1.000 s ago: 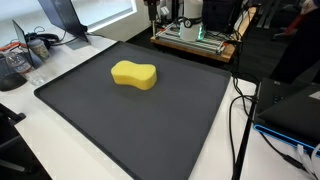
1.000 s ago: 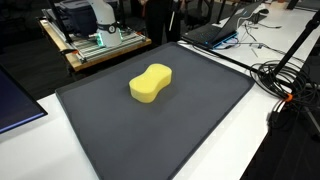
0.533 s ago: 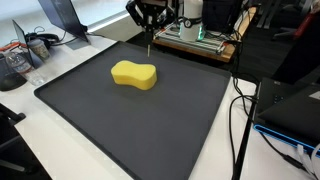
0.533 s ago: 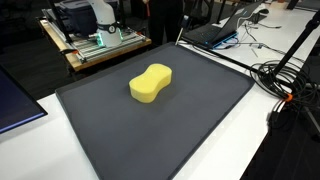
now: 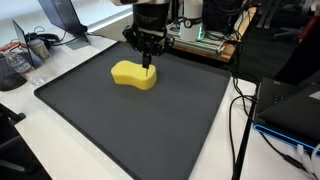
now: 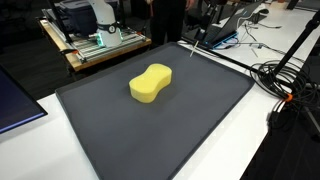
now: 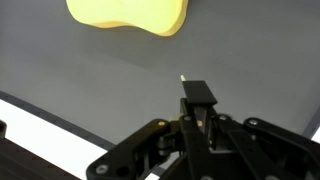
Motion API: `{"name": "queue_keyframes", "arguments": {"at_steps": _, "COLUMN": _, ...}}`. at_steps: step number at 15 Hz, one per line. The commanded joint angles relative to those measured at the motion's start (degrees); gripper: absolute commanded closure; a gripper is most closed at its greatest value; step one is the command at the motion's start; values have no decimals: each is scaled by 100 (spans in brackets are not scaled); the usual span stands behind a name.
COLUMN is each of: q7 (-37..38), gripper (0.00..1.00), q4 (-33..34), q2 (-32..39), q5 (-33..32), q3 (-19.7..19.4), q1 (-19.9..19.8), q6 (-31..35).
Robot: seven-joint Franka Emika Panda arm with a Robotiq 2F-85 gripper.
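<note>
A yellow, peanut-shaped sponge (image 5: pixel 134 74) (image 6: pixel 151 83) lies on a large dark grey mat (image 5: pixel 150 125) (image 6: pixel 170 135). My gripper (image 5: pixel 148 52) hangs above the mat at the sponge's near side, away from the mat's back edge. Its fingers are shut on a thin pale stick (image 6: pixel 194 47) that points down at the mat. In the wrist view the gripper (image 7: pixel 198 96) fills the lower middle, the stick's tip (image 7: pixel 182 77) shows just beyond it, and the sponge (image 7: pixel 130 15) lies at the top edge, apart from the tip.
A wooden cart with equipment (image 5: pixel 195 38) (image 6: pixel 95 40) stands behind the mat. Black cables (image 5: pixel 240 110) (image 6: pixel 285 80) run along one side beside a laptop (image 6: pixel 215 33). Headphones and clutter (image 5: pixel 25 50) sit on the white table (image 5: pixel 60 150).
The gripper has come down from the top of the picture to a point still well above the mat beside the sponge. It has stayed shut. The sponge has not moved.
</note>
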Motion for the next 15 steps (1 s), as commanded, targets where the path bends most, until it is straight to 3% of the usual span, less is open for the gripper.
{"name": "queue_keyframes", "arguments": {"at_steps": 1, "q7": -24, "gripper": 97, "q4": 804, "q2": 423, "q5": 172, "q3": -202, "q1": -113, "q6": -246}}
{"name": "queue_keyframes", "arguments": {"at_steps": 8, "q7": -46, "gripper": 97, "q4": 1120, "q2": 515, "q5": 323, "q3": -542, "q1": -558, "q6": -142}}
{"name": "queue_keyframes", "arguments": {"at_steps": 15, "q7": -105, "gripper": 97, "q4": 817, "q2": 250, "q5": 623, "q3": -744, "q1": -1111, "q6": 214}}
